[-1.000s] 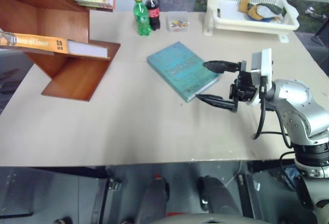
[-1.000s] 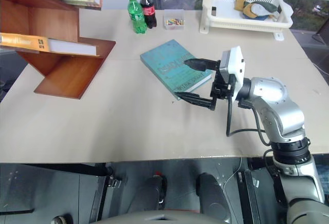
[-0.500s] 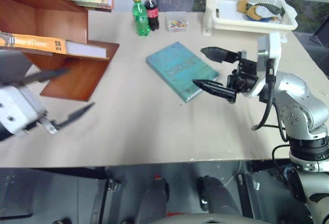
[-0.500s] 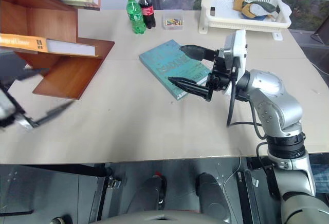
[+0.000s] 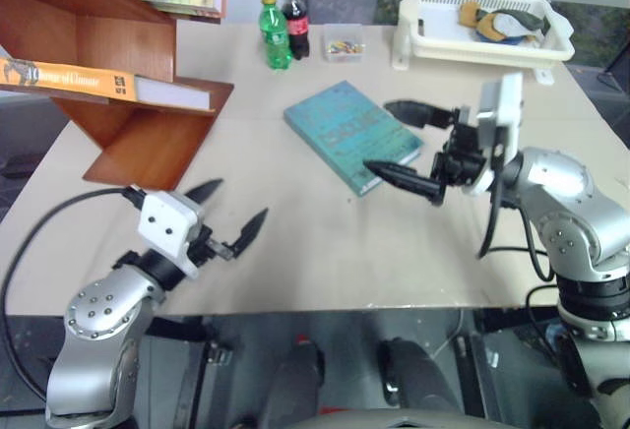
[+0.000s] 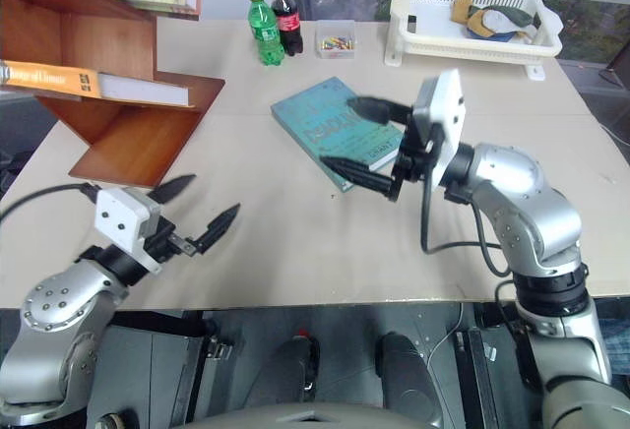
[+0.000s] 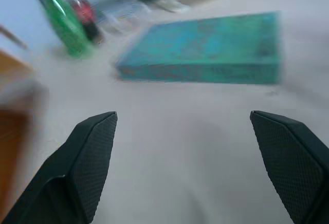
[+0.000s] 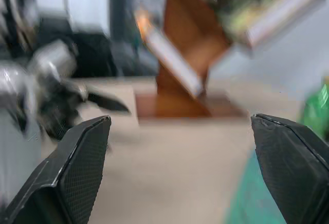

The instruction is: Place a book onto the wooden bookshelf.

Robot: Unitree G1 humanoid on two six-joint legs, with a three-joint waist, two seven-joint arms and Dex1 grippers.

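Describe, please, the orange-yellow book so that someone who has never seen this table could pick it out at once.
Start at the large reddish-brown wooden bookshelf of slanted boards at the table's far left corner. On its lower slanted board lies the thick orange-yellow book, orange spine with white lettering, white page edges. The flat teal book lies on the tabletop mid-table, and the other books sit on the shelf's top board.

book [image 5: 103, 81] spine – white lettering, unreadable

Table [image 5: 295, 252]: teal book [image 5: 349, 134], bookshelf [image 5: 148, 124]
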